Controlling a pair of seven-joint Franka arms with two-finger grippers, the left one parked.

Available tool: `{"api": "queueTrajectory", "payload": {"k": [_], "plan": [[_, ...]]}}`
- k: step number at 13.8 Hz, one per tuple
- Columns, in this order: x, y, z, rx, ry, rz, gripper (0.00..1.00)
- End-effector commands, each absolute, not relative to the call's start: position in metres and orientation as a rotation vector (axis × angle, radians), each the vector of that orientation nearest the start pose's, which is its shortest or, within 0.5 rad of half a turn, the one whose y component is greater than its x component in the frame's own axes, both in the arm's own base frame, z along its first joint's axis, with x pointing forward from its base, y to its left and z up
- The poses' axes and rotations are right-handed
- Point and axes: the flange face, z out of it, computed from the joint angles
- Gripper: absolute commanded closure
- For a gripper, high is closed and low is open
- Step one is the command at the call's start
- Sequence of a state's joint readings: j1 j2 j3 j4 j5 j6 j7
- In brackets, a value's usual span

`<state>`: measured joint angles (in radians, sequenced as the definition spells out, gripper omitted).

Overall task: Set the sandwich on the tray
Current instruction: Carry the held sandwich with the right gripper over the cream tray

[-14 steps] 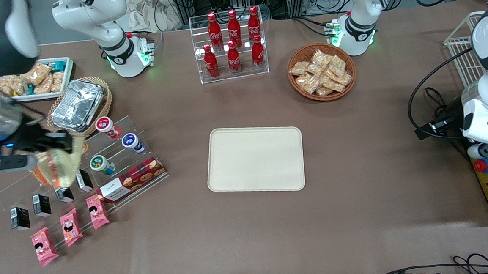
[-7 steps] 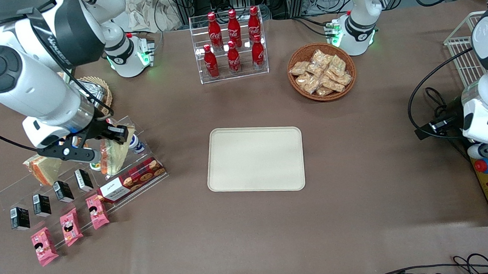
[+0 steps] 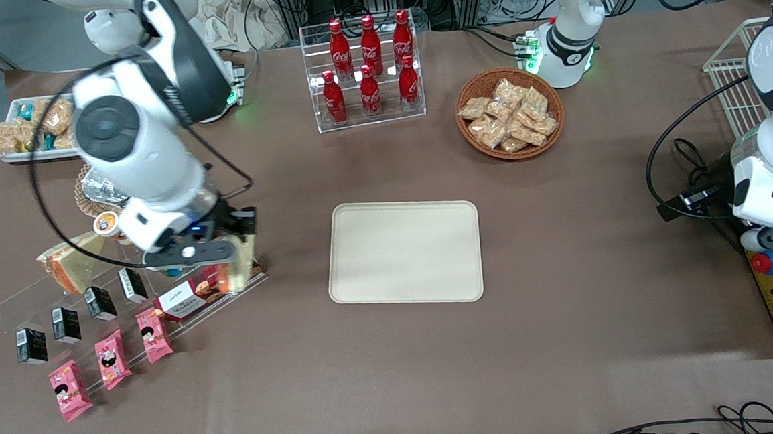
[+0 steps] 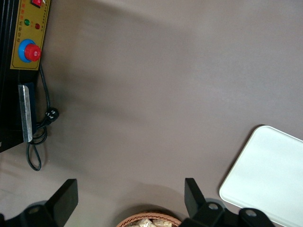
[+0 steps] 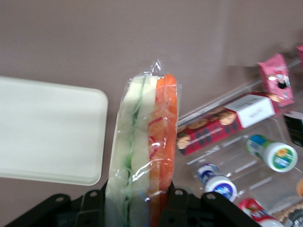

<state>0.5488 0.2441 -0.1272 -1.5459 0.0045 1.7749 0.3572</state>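
Observation:
My right gripper (image 3: 231, 250) is shut on the clear-wrapped sandwich (image 3: 242, 263) and holds it in the air above the edge of the clear display stand (image 3: 135, 272), at the working arm's end of the table. In the right wrist view the sandwich (image 5: 142, 142) stands between the fingers, showing green, white and orange layers. The cream tray (image 3: 405, 252) lies flat in the middle of the table, a short way sideways from the sandwich; it also shows in the right wrist view (image 5: 47, 130).
A second sandwich wedge (image 3: 70, 263) lies on the stand, with a cookie box (image 3: 193, 292), small cartons and pink packs. A foil container basket (image 3: 100, 191), a white snack bin (image 3: 25, 128), a cola bottle rack (image 3: 367, 64) and a snack basket (image 3: 509, 112) stand farther back.
My gripper has carried the sandwich sideways and lower toward the tray. The second wedge stays on the stand.

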Motion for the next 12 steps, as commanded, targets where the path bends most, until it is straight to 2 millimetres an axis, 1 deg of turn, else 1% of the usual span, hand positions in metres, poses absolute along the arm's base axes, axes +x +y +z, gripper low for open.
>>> {"api": "queueTrajectory", "payload": {"k": [1,2,5,6,10,12], "plan": [[0.568,0.317,0.486,-3.177,-0.333,-0.024,0.61],[0.564,0.337,0.472,-3.164,-0.436,-0.034,0.61],[0.560,0.385,0.429,-3.101,-0.733,-0.098,0.61],[0.558,0.397,0.414,-3.080,-0.817,-0.109,0.61],[0.557,0.434,0.349,-2.995,-1.079,-0.172,0.61],[0.555,0.452,0.319,-2.913,-1.274,-0.233,0.61]]}}
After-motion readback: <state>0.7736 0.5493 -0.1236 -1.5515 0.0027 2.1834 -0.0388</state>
